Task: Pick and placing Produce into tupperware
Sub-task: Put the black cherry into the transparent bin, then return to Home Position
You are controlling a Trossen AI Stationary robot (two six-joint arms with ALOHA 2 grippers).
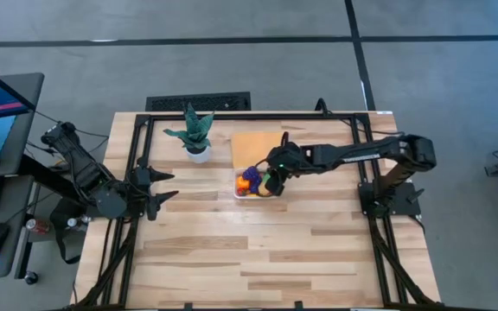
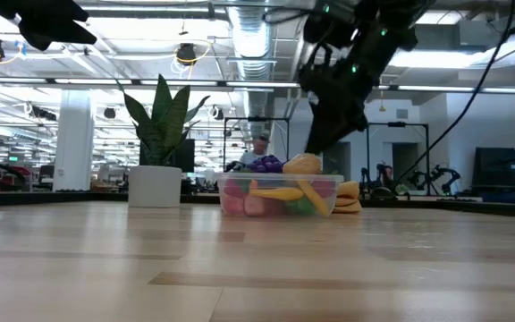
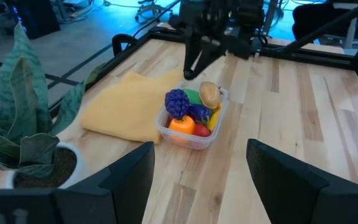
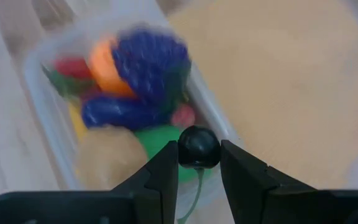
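Observation:
The clear tupperware (image 1: pixel 251 184) (image 2: pixel 280 195) (image 3: pixel 194 118) stands on the table beside the yellow cloth. It holds several toy produce pieces: purple grapes (image 3: pixel 176 101), an orange one (image 3: pixel 181 125), a tan one (image 3: pixel 209 94), plus green, yellow and red ones. My right gripper (image 1: pixel 272 183) (image 2: pixel 314 150) (image 4: pixel 199 163) hovers just above the container's right end, shut on a small dark round piece. My left gripper (image 1: pixel 164 187) (image 3: pixel 201 180) waits open near the table's left edge, pointing at the container. My right gripper pinches a small dark round produce piece (image 4: pixel 199 148) between its two fingertips, coming from above and slanting down. The piece is lifted clear over the container, and a thin green stem (image 4: pixel 194 193) hangs below it.
A potted plant in a white pot (image 1: pixel 194 136) (image 2: pixel 159 148) (image 3: pixel 17 130) stands at the far left of the container. The flat yellow cloth (image 1: pixel 254 147) (image 3: pixel 129 106) (image 4: pixel 278 81) lies behind the container. The near half of the wooden table (image 1: pixel 258 259) is bare wood.

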